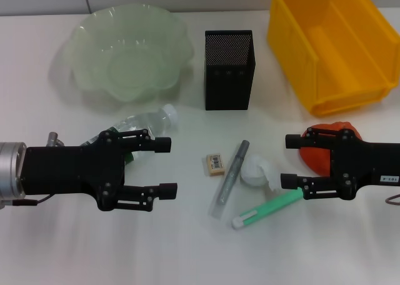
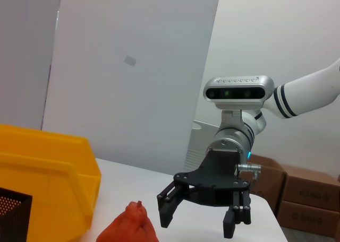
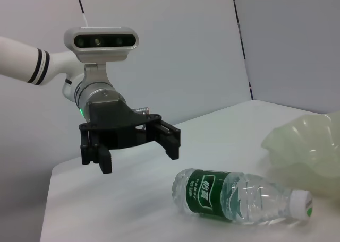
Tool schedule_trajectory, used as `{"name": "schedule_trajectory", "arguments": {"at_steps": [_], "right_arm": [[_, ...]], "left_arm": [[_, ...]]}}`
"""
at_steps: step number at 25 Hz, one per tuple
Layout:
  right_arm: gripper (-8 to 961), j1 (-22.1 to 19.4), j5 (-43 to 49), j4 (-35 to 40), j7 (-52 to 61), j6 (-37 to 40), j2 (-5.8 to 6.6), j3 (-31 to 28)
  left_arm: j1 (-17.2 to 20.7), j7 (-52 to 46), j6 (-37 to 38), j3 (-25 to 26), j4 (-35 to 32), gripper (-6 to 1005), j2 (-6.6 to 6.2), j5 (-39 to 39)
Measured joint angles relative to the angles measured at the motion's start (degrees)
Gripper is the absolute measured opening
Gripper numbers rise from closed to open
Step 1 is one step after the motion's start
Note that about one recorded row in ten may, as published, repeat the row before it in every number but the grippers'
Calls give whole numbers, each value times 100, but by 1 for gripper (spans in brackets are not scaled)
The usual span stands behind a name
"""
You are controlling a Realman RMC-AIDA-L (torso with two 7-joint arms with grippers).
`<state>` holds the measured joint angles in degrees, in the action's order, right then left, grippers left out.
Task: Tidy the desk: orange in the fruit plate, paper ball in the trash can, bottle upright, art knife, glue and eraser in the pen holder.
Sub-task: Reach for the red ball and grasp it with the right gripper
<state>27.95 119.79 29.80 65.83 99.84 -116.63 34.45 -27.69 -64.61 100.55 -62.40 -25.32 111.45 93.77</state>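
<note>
The left gripper (image 1: 170, 166) hangs with its jaws spread wide and empty, over the lying bottle (image 1: 147, 125), which rests on its side on the desk (image 1: 187, 254) just below the fruit plate (image 1: 128, 50). The right gripper (image 1: 290, 161) is equally agape and holds nothing, hovering over the orange (image 1: 325, 141), near the glue (image 1: 265, 210) and paper ball (image 1: 256, 171). Between the arms lie the art knife (image 1: 230, 177) and eraser (image 1: 214, 164), before the pen holder (image 1: 229, 69); the trash can (image 1: 331, 41) stands behind. The likeliest trouble: the round bottle could roll off as the fingers close, or the right fingers could nudge the glue while descending on the orange.
</note>
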Motion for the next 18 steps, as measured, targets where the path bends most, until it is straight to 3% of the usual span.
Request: {"name": "schedule_trajectory", "arguments": {"at_steps": [18], "right_arm": [[794,9,-47,36,73,55,24,-53]], "left_arm": [[-31,62,-1,-3,-11,801,31,0]]}}
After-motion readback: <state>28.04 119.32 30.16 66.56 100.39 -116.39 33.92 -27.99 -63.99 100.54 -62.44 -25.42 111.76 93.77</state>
